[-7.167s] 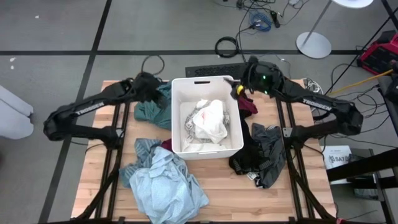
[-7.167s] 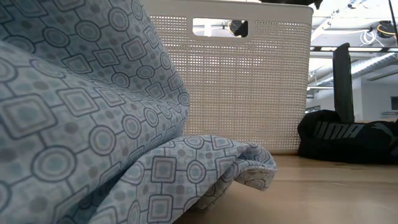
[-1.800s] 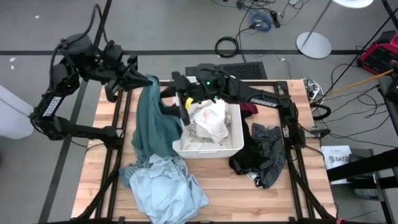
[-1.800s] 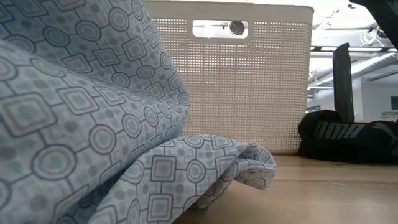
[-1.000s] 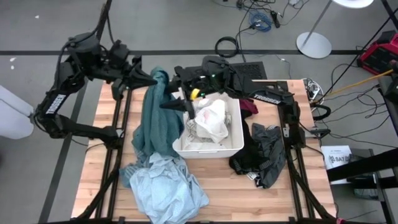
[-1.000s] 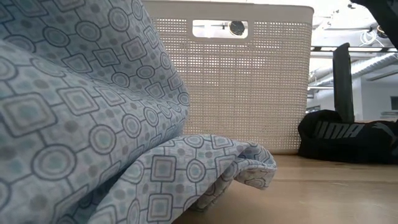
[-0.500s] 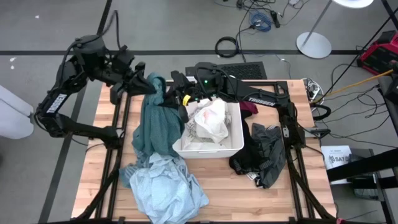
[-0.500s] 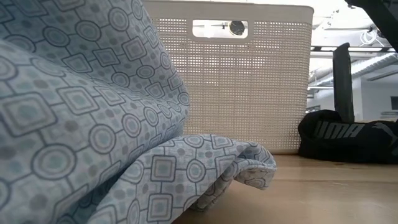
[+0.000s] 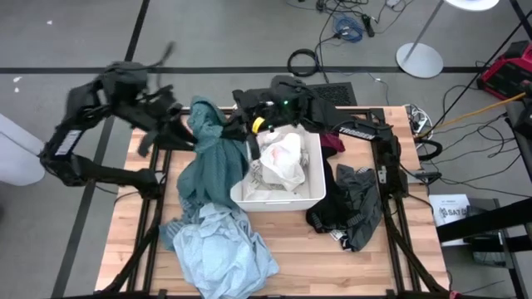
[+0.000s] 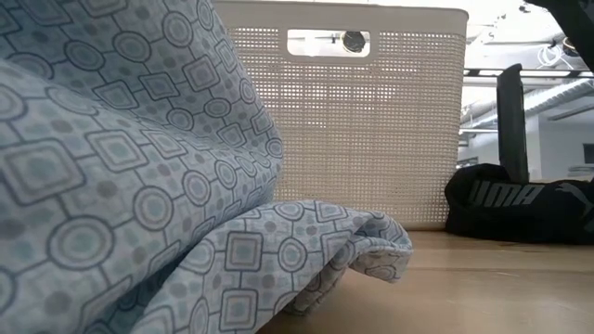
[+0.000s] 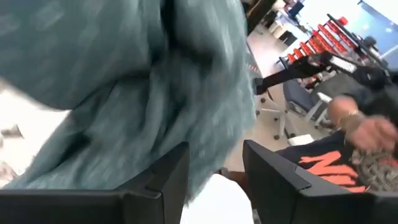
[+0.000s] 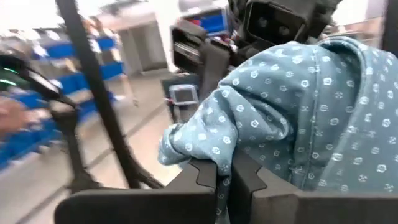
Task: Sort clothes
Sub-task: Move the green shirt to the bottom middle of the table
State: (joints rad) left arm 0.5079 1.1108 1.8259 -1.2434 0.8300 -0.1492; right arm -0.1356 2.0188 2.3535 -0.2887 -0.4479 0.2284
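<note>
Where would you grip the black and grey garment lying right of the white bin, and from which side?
Grip the raised grey fold on top of the black and grey garment, coming straight down: it lies crumpled on the table, with the white bin close beside it.

I see a white perforated bin on the wooden table, coiled cables and a round lamp base on the grey floor behind.
</note>
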